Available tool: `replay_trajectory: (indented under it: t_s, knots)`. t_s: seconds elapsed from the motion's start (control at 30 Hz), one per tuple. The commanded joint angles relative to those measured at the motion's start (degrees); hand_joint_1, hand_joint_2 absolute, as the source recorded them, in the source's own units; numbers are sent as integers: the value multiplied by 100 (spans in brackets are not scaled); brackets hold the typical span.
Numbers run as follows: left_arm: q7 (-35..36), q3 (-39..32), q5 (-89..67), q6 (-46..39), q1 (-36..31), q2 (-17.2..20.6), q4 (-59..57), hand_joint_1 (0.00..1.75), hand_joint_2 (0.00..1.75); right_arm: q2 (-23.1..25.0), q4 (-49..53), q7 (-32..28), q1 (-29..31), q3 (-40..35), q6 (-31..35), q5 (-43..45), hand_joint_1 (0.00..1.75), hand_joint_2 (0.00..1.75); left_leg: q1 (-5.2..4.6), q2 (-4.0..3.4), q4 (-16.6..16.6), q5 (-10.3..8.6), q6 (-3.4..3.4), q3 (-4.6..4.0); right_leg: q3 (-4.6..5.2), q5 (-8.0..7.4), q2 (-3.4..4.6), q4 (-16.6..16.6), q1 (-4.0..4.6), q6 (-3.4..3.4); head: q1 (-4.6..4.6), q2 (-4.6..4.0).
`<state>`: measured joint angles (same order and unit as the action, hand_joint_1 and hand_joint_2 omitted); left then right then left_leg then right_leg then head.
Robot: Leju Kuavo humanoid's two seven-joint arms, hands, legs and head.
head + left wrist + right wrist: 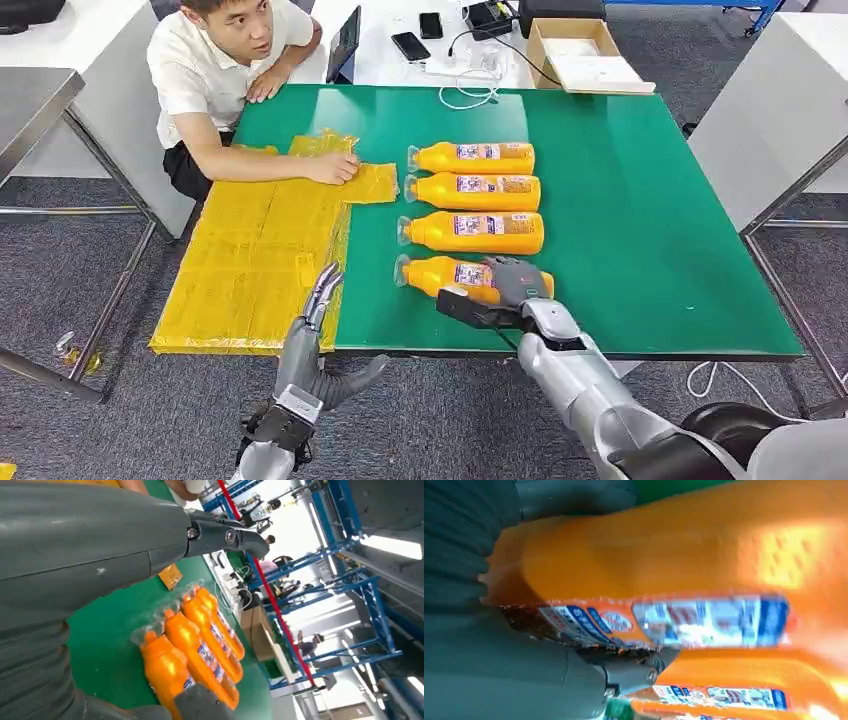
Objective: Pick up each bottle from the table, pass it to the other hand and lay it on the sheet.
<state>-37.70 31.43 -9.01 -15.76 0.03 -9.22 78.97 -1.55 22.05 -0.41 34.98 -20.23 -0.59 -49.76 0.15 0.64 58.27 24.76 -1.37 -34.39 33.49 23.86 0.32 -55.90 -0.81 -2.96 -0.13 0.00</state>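
Observation:
Four orange bottles lie side by side on the green table [640, 220], caps toward the yellow sheet [250, 260]. My right hand [512, 283] grips the nearest bottle [440, 273] around its base end, and the bottle rests on the table. The right wrist view has this bottle [674, 555] close up against my palm, with the neighbouring bottle [734, 680] behind. The other three bottles [475, 231] lie farther back. My left hand [322, 292] hovers open by the sheet's near right corner, fingers straight. In the left wrist view its fingers [225, 535] stretch above the row of bottles [200, 650].
A person leans on the table's far left corner, one hand [335, 168] pressing on the sheet's far edge. Behind the green table a white desk carries a cardboard box [580, 50], phones and cables. The green table's near edge runs just below my right hand.

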Motion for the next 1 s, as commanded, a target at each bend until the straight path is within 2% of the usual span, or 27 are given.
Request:
replay_trajectory:
  t_s: [0.03,0.1,0.23,0.27,0.3,0.37,0.43,0.63,0.8,0.93,1.0]
  knots:
    - [434,-425,1321,692,-93,-205,-441,0,175,-151,53,-1997,-1109,1641,-731,1558,175,175,13,47,-27,-5,-2,36,-63,1,-55,49,15,9,-4,0]
    - [828,-393,1887,1029,-35,-164,-380,0,175,-101,445,-2338,-1250,1743,-770,1948,175,175,21,24,-25,13,-11,68,-96,3,-38,63,21,12,7,0]
    - [855,-386,2029,1073,-76,-96,-444,0,175,-87,636,-2279,-1248,1713,-821,2077,175,175,13,-28,-33,40,1,87,-128,-6,14,61,16,18,-2,0]
    - [855,-386,2029,1073,-76,-96,-444,0,175,-87,636,-2279,-1248,1713,-821,2077,175,175,16,-36,-13,55,-9,105,-170,1,28,47,18,6,0,0]
    - [855,-386,2029,1073,-76,-96,-444,0,175,-87,636,-2279,-1248,1713,-821,2077,175,175,13,-19,-30,41,-1,91,-158,-4,4,56,17,17,2,0]
    - [1014,-414,2358,1232,-96,-119,-513,0,175,-40,791,-2446,-1262,1747,-758,2296,175,175,13,-37,-11,62,-9,120,-146,11,29,45,16,-1,0,0]
    - [1223,-413,2776,1372,-106,-101,-572,0,175,23,1103,-2492,-1252,1633,-721,2623,175,175,14,-34,-17,56,-8,111,-123,8,24,50,18,0,-2,0]
    - [2101,-218,4365,2345,34,22,-568,0,175,26,1657,-2401,-1154,732,-989,2830,175,175,10,-54,-15,58,-11,95,-159,8,45,40,15,-4,0,0]
    - [1946,59,4178,2256,10,247,-398,0,175,303,1878,-2426,-1129,102,-1183,3046,175,175,11,-61,-17,55,-7,74,-138,4,51,39,15,0,-2,0]
    - [1922,47,4107,2135,15,220,-374,0,175,745,2137,-2474,-1326,-534,-1417,3242,175,175,15,-65,-10,61,-9,61,-125,7,60,33,18,-5,-2,0]
    - [1936,32,4138,2121,6,218,-393,0,175,807,2238,-2512,-1399,-801,-1392,3342,175,175,19,-66,-10,62,-9,57,-121,8,62,33,21,-4,-2,0]
